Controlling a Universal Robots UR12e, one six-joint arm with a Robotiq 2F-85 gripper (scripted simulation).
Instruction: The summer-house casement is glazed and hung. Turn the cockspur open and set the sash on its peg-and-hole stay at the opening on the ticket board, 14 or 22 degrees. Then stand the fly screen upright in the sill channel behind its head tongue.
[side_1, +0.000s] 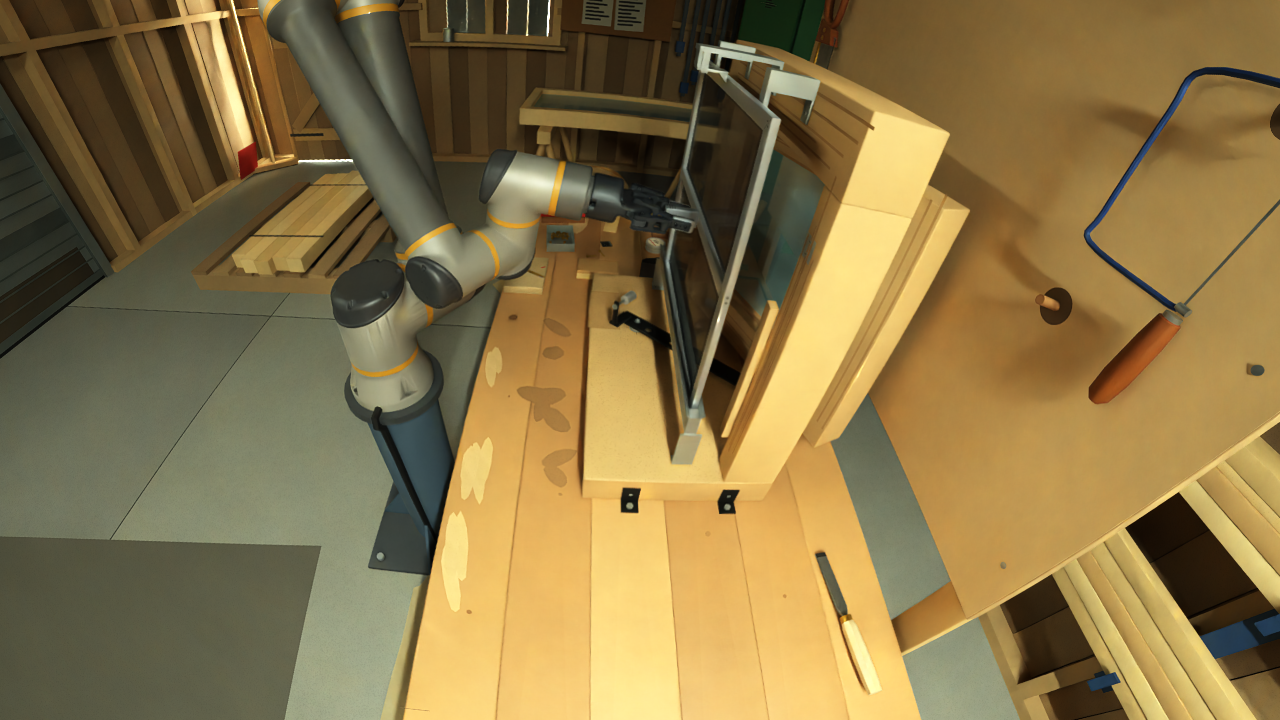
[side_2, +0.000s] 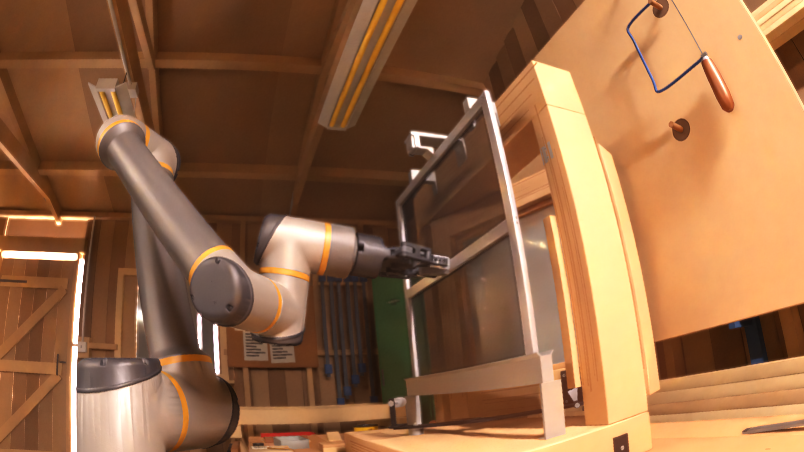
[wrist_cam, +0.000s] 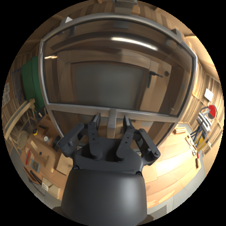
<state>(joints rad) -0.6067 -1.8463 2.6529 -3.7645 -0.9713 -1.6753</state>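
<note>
The grey fly screen stands upright in the sill channel, in front of the wooden casement frame. Its top sits under grey head brackets. My gripper is at the screen's middle cross rail, open and holding nothing, with the rail's small upright tab between its fingers. Behind the screen the glazed sash shows, with the black cockspur handle at its right. A black stay bar lies on the base board below.
The screen's frame is right at my fingertips. A chisel lies on the bench, toward its right edge. A coping saw hangs on the board at the right. Small items clutter the bench's far end.
</note>
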